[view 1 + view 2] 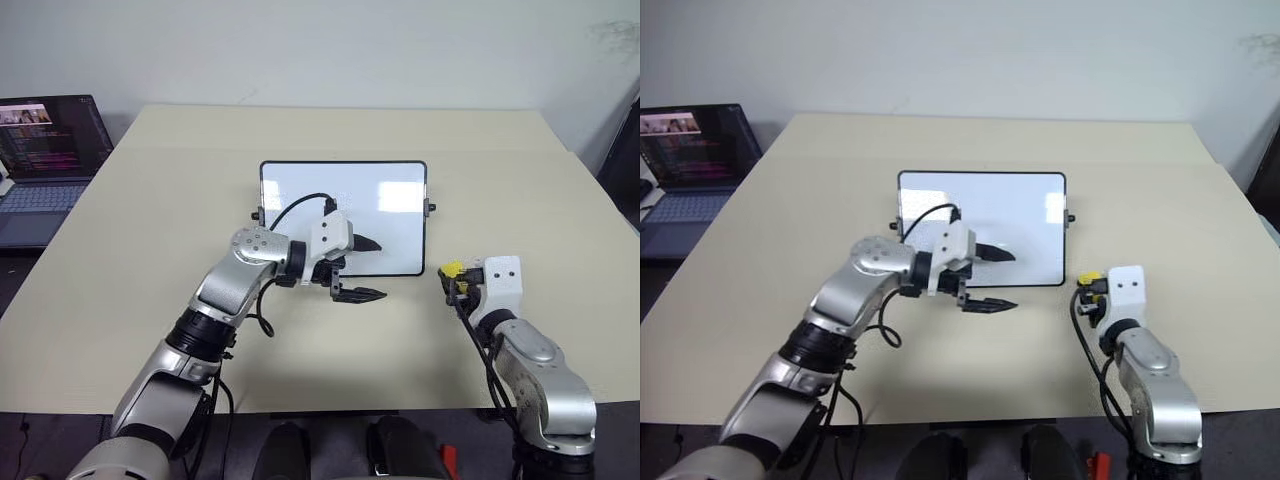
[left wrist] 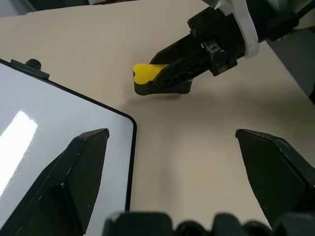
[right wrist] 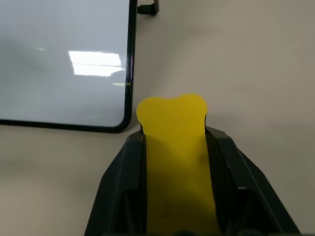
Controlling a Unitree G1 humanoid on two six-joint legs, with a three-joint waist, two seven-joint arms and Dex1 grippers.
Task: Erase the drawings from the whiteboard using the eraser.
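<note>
Whiteboard (image 1: 345, 205) stands tilted mid-bench (image 1: 150, 200), glossy face showing glare, no marks readable. Right gripper (image 3: 172, 128) off board's right near corner, jaws clenched on yellow eraser (image 3: 172, 123), block's end poking past fingertips, just above bare bench surface. Left gripper (image 1: 360, 268) at board's near edge, jaws released and spread wide, one finger (image 2: 78, 172) over white surface, other finger (image 2: 275, 167) over bench beyond frame. Open laptop (image 1: 45, 150) at far left, off bench.
</note>
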